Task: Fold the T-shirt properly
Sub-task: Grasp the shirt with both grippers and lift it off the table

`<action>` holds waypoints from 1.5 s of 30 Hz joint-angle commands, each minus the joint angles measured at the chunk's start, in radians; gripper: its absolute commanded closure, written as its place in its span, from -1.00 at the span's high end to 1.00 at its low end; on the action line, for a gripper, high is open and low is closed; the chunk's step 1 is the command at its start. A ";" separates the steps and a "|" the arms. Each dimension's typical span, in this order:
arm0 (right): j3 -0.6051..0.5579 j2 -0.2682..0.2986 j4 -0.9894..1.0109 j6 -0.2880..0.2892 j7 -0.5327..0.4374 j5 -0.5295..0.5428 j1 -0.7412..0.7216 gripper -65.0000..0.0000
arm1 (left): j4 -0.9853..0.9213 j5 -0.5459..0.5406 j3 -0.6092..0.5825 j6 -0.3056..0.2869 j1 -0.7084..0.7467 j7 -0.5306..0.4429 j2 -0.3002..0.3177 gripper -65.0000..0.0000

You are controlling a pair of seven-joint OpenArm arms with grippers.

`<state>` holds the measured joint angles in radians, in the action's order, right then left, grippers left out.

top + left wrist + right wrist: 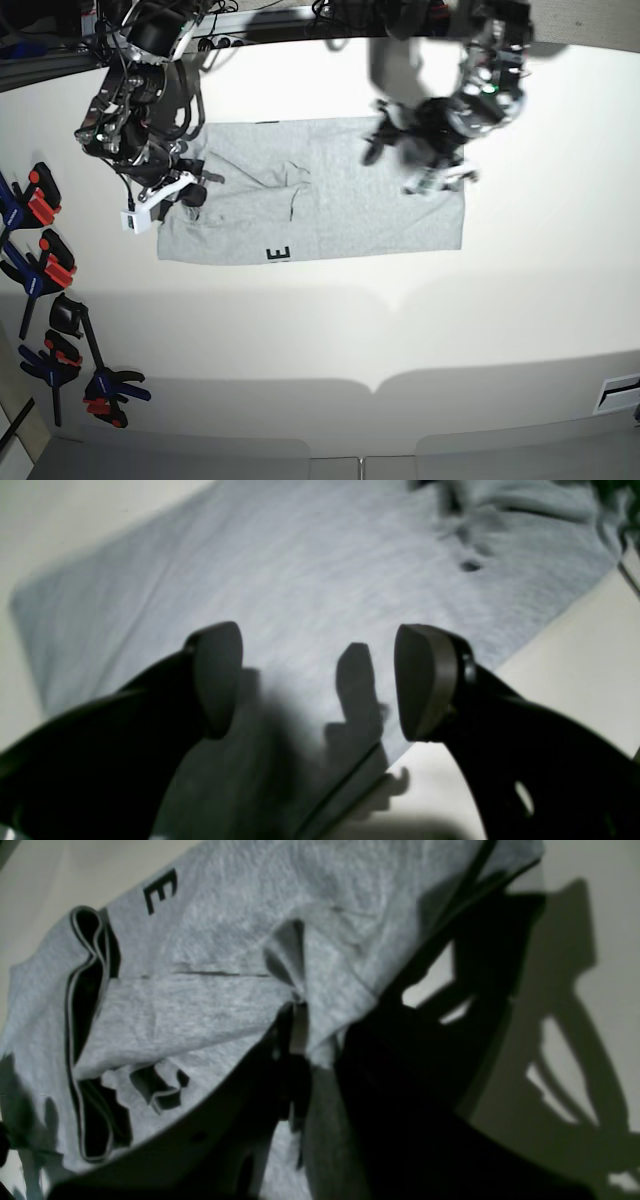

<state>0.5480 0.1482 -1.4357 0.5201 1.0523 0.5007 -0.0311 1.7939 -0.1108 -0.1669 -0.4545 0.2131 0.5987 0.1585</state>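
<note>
Right pincer pinching one short end of the large light heather-grey cotton T-shirt (320, 205)

The shirt is lying long-axis crosswise on the white table (330, 340); the right pincer (300, 1040) is gripping bunched cloth, while the left pincer (320, 680) is hovering wide open over the opposite end.

The T-shirt (330, 205) is light heather-grey (black block lettering), on a cream-white table (400, 320).

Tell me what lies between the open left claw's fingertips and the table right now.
Only the T-shirt: the left wrist view shows plain grey cloth under the open left claw, with nothing held and bare table just beyond the hem.
</note>
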 commanded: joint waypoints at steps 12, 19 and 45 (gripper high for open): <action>0.003 0.048 -0.093 -0.001 -0.012 0.026 -0.038 -1.00 | -0.187 0.094 -0.143 0.158 -0.086 -0.032 -0.005 0.37; 0.000 0.038 -0.213 -0.002 0.030 0.065 -0.040 -1.00 | -0.335 0.084 -0.143 0.167 -0.086 -0.054 -0.029 0.37; -0.590 -0.299 -0.339 -0.005 0.072 0.056 -0.041 -1.00 | -0.335 0.073 -0.143 0.167 -0.103 -0.047 -0.031 0.37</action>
<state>-0.0387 -0.1448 -1.7550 0.5156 1.1358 0.5243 -0.0536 1.4639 -0.0414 -0.3077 -0.2882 0.1074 0.4847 0.1276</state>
